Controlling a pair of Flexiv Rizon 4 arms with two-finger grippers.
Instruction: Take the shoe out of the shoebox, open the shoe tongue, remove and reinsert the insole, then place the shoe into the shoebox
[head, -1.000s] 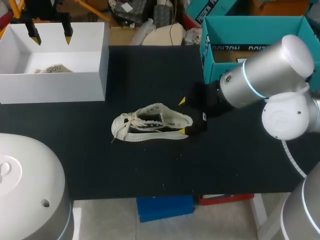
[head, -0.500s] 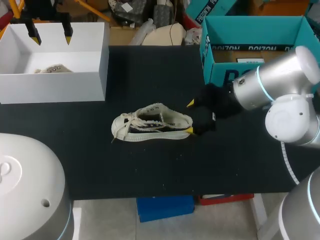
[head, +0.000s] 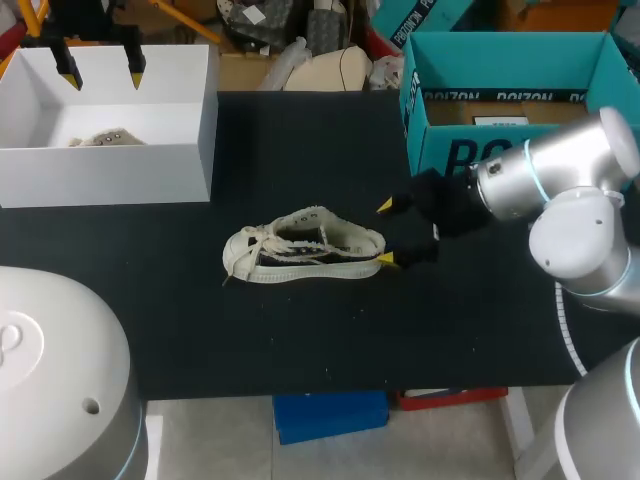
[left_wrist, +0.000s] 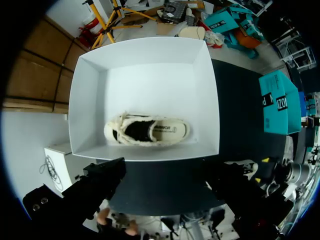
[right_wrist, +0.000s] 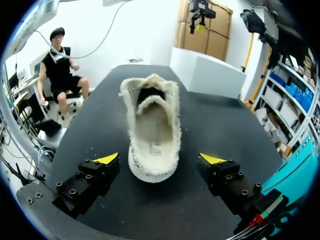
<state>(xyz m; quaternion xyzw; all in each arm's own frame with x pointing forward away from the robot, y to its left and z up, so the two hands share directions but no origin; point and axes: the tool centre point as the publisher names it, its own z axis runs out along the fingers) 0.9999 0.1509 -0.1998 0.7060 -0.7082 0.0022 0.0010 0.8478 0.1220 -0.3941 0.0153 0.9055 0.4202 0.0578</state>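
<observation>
1. Black tabletop underneath everything, matte and dark.
2. Right gripper low over that surface, spread wide and gripping nothing; yellow tips level with the heel of the shoe, one on each side, with a strip of bare table between each tip and the heel in the right wrist view.
3. Cream low-top, upright on its sole near the table's middle, opening facing up, collar frayed, laces and toe pointing away from the right gripper.
4. Well apart from both, at the far left corner: white shoebox, lidless.
5. Left gripper hanging above that box, fingers apart, nothing between them.
6. Inside the box, a second shoe, cream like the first, sitting close to one long wall with its opening upward.
7. Far right of the table: teal box, open-topped, beyond the right gripper.
</observation>
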